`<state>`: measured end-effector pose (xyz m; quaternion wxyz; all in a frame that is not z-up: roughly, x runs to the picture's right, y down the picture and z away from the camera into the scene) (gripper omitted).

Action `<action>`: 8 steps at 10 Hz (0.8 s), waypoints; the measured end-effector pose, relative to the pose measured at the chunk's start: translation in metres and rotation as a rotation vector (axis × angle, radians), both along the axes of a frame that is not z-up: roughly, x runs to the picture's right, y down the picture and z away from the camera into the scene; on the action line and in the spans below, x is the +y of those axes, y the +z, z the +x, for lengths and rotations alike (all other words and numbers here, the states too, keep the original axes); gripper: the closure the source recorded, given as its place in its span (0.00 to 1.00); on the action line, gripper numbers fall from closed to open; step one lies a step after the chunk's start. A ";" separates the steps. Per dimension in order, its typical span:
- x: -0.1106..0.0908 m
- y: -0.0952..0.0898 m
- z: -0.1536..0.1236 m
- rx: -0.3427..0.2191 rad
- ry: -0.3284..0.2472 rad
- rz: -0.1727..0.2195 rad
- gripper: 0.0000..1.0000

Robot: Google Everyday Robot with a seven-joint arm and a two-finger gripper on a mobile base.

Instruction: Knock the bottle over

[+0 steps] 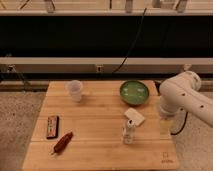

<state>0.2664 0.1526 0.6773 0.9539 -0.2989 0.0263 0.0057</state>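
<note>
The bottle (pixel 129 131) is small, slim and whitish with a white cap. It stands upright on the wooden table (pixel 95 120), right of centre near the front. My white arm (pixel 182 97) hangs over the table's right edge. My gripper (pixel 165 124) points down at the table's right side, to the right of the bottle and apart from it.
A flat white block (pixel 134 117) lies just behind the bottle. A green bowl (pixel 135 92) sits at the back right and a translucent cup (pixel 75 90) at the back left. A dark flat bar (pixel 52 126) and a reddish-brown object (pixel 63 142) lie at the front left.
</note>
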 end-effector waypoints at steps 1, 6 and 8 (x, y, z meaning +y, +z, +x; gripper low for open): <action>0.004 -0.001 -0.001 -0.003 -0.005 -0.005 0.20; 0.022 -0.006 -0.011 -0.023 -0.044 -0.029 0.20; 0.026 -0.007 -0.012 -0.026 -0.049 -0.032 0.20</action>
